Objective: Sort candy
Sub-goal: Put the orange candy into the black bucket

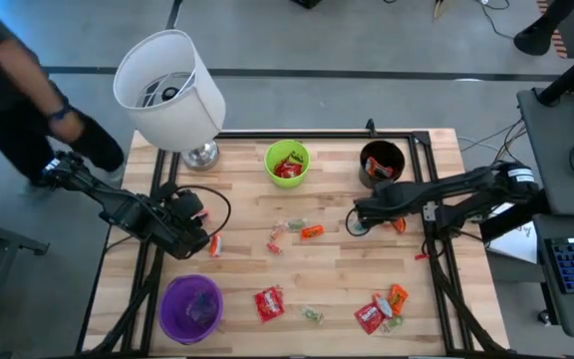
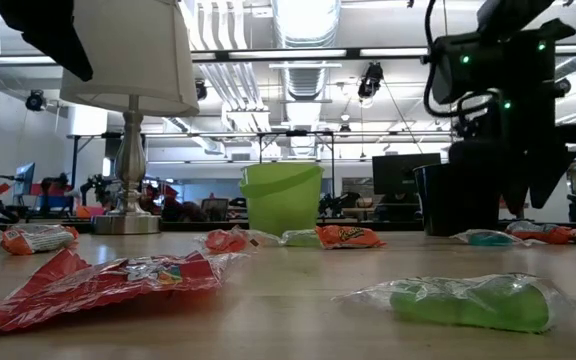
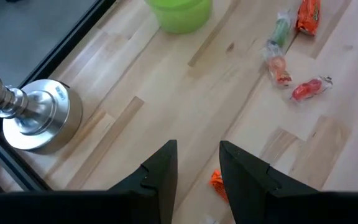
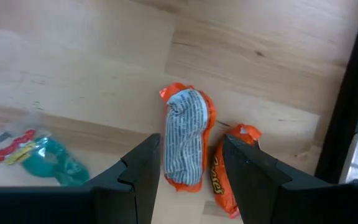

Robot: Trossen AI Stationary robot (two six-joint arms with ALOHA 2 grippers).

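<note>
My right claw (image 4: 188, 165) hangs over the desk (image 1: 327, 274) at about 3 o'clock from centre, fingers spread and straddling an orange packet (image 4: 188, 146) that lies face down, barcode up. Nothing is pinched yet.

Risk 1: a second orange packet (image 4: 225, 171) lies touching the first, under my one finger. If I descend as aligned, that finger may land on it, pin it, or drag both up together.

Risk 2: the wrapper looks slick and flat; a shallow close may squeeze it out sideways toward the desk's black frame rail (image 4: 344, 93).

Risk 3: the teal-wrapped sweet (image 4: 58, 160) nearby could be nudged if I shift away from the second packet.

My left claw (image 3: 197, 171) waits near 9 o'clock, fingers apart, holding nothing, an orange piece (image 3: 218, 182) just under it.

Remaining candy is scattered: centre cluster (image 1: 292, 232) and red packets (image 1: 269, 303) toward 6 o'clock. Green cup (image 1: 287, 163) already holds some.
</note>
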